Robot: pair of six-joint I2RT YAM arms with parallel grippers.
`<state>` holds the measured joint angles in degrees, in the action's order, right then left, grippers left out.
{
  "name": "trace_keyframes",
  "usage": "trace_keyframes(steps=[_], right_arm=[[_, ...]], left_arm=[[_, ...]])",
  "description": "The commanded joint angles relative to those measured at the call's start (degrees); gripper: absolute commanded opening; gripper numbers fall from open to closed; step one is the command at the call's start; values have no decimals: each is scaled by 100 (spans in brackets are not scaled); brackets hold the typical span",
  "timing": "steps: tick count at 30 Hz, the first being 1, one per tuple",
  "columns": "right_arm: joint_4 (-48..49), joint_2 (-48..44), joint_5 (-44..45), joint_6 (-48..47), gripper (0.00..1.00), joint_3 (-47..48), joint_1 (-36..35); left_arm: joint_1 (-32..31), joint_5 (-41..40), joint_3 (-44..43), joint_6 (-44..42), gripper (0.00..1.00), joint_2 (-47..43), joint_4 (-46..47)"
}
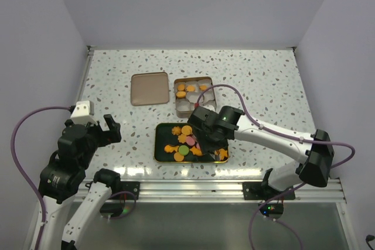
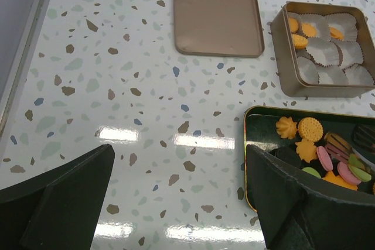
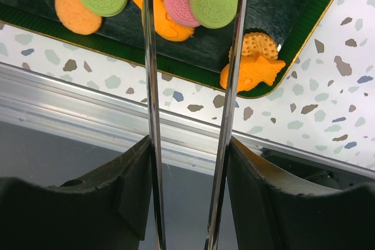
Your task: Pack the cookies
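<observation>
Plain pale walls [image 1: 187, 4] enclose a glossy speckled terrazzo table [image 1: 263, 80].

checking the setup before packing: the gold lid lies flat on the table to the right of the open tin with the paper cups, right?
Not quite: the lid lies flat to the left of the open tin, not the right. The top external view shows it; the paper cups are in the tin as you said.

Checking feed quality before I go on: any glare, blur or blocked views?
Left wrist: bright glare patches on the table, blurred fingers filling the lower corners. Right wrist: sharp cookies, near gripper body soft. Top: glare strip along the table's near edge, right gripper covering part of the tray.
</observation>
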<state>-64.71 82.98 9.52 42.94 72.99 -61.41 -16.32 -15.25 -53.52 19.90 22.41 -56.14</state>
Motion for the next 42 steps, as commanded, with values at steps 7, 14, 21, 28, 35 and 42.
trace_keyframes(steps=[7, 14, 21, 28, 35, 42], right_arm=[[-236, -247, 323, 206, 52, -329, -29], [-42, -115, 164, 145, 47, -242, -29], [-86, 95, 243, 74, 37, 13, -29], [-753, 280, 849, -207, 35, 1172, 6], [-1106, 745, 1122, -663, 36, 2578, 427], [-851, 1475, 798, -1279, 35, 3282, 1244]], left_arm=[[-47, -66, 34, -21, 100, -53, 314], [-47, -66, 34, -30, 100, -53, 323], [-47, -75, 34, -30, 100, -79, 332], [-91, -84, 87, -21, 100, -149, 358], [-153, -101, 113, -21, 100, -237, 384], [-214, -128, 113, 5, 100, -238, 384]])
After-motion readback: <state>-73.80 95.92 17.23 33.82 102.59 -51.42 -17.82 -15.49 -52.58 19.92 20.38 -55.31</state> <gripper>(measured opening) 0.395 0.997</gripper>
